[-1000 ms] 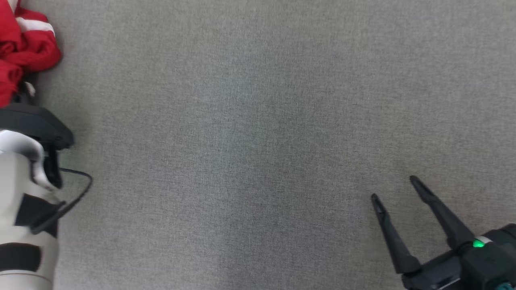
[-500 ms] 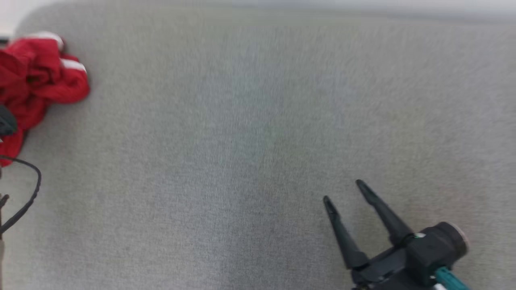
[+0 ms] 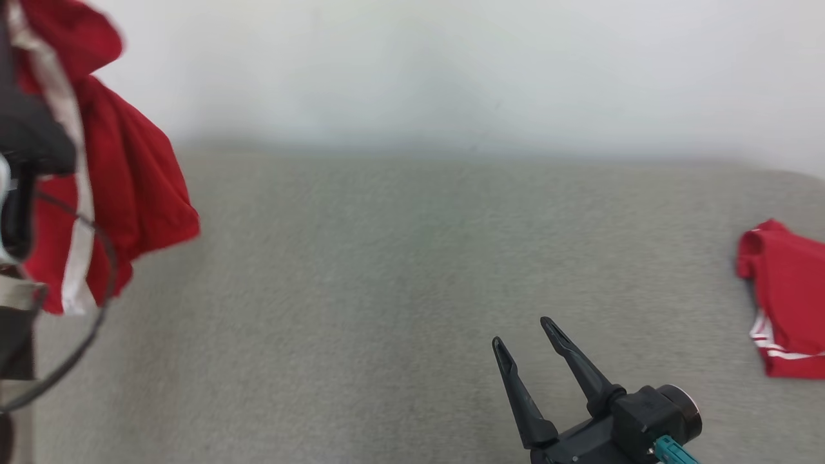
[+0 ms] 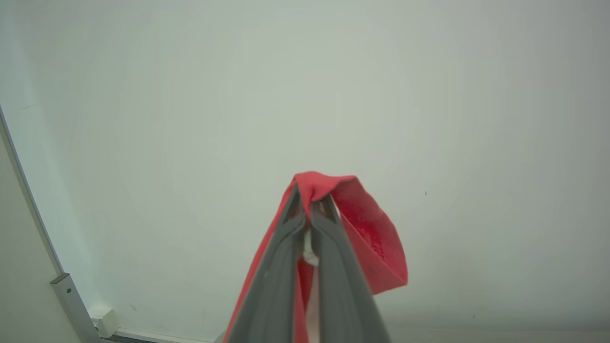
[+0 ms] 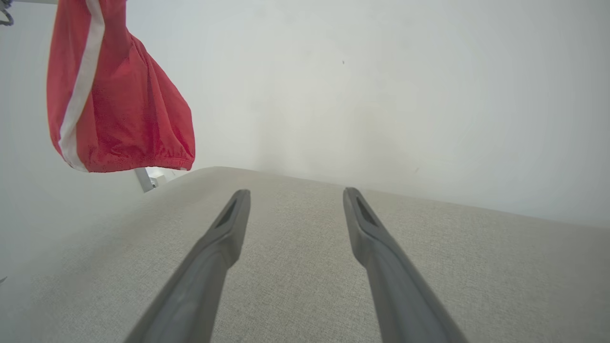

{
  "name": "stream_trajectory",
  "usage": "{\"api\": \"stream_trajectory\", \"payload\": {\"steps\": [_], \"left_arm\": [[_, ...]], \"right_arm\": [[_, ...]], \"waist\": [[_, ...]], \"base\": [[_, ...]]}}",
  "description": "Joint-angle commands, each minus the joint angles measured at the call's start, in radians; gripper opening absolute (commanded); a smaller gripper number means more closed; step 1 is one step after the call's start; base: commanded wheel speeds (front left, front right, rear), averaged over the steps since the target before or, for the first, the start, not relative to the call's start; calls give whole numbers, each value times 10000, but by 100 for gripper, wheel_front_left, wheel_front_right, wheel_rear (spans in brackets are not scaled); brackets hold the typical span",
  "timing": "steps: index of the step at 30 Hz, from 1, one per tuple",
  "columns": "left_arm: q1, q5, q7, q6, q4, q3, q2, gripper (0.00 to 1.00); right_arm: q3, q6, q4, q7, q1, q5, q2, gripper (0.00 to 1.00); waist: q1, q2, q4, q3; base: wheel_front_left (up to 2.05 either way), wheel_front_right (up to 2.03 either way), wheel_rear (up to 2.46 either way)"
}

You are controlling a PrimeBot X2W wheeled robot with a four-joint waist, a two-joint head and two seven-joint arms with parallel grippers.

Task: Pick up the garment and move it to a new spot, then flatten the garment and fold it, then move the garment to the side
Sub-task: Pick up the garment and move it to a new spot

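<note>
A pale wall (image 3: 451,64) rises behind the far edge of a grey cloth-covered table (image 3: 387,290), whose far corner curves round at the right of the head view. The table's broad middle is bare cloth from the far edge to the near side. The garment (image 3: 135,187), red with a white stripe, hangs in the air over the table's left end, bunched at the top, its hem loose and clear of the cloth. A second red piece (image 3: 786,303) with white stripes lies flat near the right edge, cut off by the border of the head view, well apart from the hanging one. The right gripper (image 3: 521,331) sits low at the near side, its two fingers spread wide with nothing between them, pointing over the bare cloth. The left gripper (image 4: 310,202) is clamped tight on a fold of the garment, red cloth looped over its tips. A thin dark cable (image 3: 97,309) loops beside the left arm
</note>
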Motion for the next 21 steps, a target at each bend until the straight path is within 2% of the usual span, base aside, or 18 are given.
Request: {"api": "stream_trajectory", "payload": {"steps": [1,12,16,21], "left_arm": [[199,-97,69,-51,-284,-94,-204,0],[968,-1009,116,184,-2814,-799,-2051,0],[1600,-987,-146,273,-3186,-1255,-2620,0],[2324,-923,-792,415,-3285,-1651,-3025,0]], "right_arm": [[-27,-20,37,-25,108,-35,51,100],[-51,-20,-120,200,-29,-201,-36,100],[-142,-20,-228,292,-114,-237,-156,100],[-366,-20,-380,315,-208,-320,-225,100]], "waist": [[4,2,-1013,-1033],[4,2,-2847,-1107],[4,2,-3595,-840],[4,2,-4475,-387]], "base": [[0,0,0],[0,0,0],[0,0,0],[0,0,0]]}}
